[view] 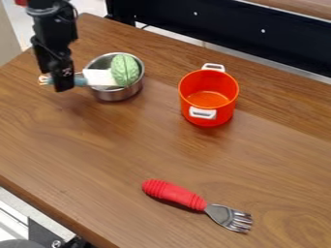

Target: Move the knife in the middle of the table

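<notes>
The black gripper (55, 79) is at the upper left, left of the metal bowl, shut on the handle of the knife (98, 77). One finger crosses in front of the teal handle and hides part of it. The knife lies sideways, its white blade pointing right over the bowl's left rim, up against the green food piece. Bare wood makes up the middle of the table (139, 145), below and to the right of the bowl.
The metal bowl (115, 94) holds a green ribbed food piece (126, 70). An orange pot (208, 116) with white handles stands right of it. Nearer the front lies a fork (174, 193) with a red handle. The table's back edge runs below a dark rail.
</notes>
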You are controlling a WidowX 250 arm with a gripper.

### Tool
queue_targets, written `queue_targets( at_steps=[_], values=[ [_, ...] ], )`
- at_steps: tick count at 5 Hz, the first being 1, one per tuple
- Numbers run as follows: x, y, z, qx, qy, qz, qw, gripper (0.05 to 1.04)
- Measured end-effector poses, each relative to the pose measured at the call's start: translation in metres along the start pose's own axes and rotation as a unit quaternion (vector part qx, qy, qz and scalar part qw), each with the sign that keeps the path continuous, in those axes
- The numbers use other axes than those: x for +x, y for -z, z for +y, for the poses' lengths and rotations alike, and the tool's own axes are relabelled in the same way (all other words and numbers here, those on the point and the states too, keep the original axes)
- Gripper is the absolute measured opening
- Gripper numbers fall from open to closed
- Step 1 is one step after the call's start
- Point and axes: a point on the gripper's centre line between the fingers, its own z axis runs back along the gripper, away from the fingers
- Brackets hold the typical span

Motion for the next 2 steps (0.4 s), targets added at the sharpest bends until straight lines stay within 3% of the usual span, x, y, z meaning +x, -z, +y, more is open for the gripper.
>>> queue_targets(
  at_steps=[2],
  values=[
    [0.0057, 0.0091, 0.0061, -0.008, -0.010, 0.023, 0.9997, 0.997]
  ],
)
